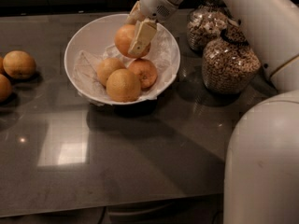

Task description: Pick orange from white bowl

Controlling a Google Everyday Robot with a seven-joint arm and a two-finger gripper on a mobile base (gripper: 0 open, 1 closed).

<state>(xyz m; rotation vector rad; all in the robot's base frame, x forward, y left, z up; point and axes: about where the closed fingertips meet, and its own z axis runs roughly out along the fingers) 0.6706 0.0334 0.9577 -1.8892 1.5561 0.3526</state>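
The white bowl (77, 50), lined with crinkled white paper, stands at the back middle of the dark table. My gripper (134, 35) is over the bowl's back right part and is shut on the orange (124, 39), a deep orange fruit held just above the bowl. One pale finger (141, 37) lies across the orange's front. Three other fruits lie in the bowl below it: a paler one (108, 68), a large one at the front (123, 85), and a deeper orange one (144, 72).
Two glass jars of cereal (228, 62) (204, 26) stand right of the bowl. Three loose fruits (18, 64) (3, 87) lie at the table's left edge. My arm's white body (261, 157) fills the right foreground.
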